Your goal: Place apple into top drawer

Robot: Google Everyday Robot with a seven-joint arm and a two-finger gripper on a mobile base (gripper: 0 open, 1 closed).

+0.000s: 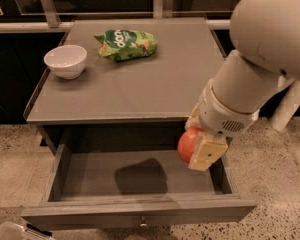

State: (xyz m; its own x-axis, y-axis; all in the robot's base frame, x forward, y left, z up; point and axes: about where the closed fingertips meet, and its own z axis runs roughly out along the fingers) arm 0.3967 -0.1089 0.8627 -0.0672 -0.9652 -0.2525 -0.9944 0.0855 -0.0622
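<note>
The apple (186, 145) is a small red-orange fruit held in my gripper (196, 151), whose cream fingers (208, 154) are shut on it. The gripper hangs above the right side of the open top drawer (140, 210), just in front of the table's front edge. The drawer is pulled out, grey-brown, with a small metal knob on its front panel (143, 222). Its inside shows bare, with the arm's shadow on the floor of it.
The grey table top (140, 79) holds a white bowl (65, 60) at the back left and a green snack bag (126, 44) at the back middle. My large arm (260, 69) fills the right side. A pale container corner (7, 231) shows at the bottom left.
</note>
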